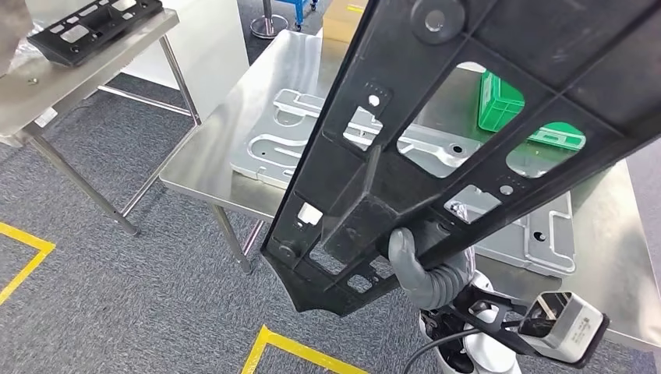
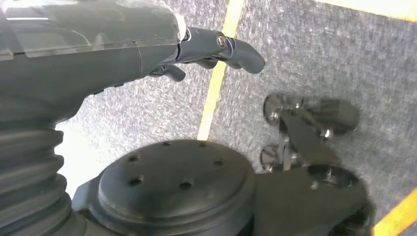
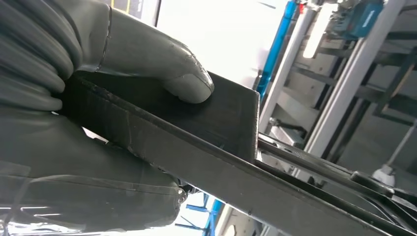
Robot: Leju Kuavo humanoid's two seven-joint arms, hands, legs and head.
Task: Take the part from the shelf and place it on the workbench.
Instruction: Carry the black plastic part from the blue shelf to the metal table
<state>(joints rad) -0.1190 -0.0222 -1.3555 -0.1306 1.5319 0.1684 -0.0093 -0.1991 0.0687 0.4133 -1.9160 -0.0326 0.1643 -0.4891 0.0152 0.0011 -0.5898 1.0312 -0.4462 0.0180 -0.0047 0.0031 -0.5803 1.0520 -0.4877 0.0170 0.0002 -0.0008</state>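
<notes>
A long black plastic frame part (image 1: 538, 47) with cut-out windows slants across the head view, from the lower middle up to the top right. My right hand (image 1: 425, 269) grips its lower edge; in the right wrist view the thumb (image 3: 162, 64) presses on the part's flat black flange (image 3: 211, 147). The part hangs in the air over the near edge of the steel workbench (image 1: 226, 156). My left hand (image 2: 216, 49) hangs down over the grey carpet and holds nothing, its fingers loosely apart.
Silver stamped metal panels (image 1: 273, 144) and a green bin (image 1: 503, 101) lie on the workbench, with a cardboard box (image 1: 343, 19) behind. A second steel table (image 1: 47, 86) at the left carries another black part (image 1: 93, 23). Yellow tape (image 1: 31, 249) marks the floor.
</notes>
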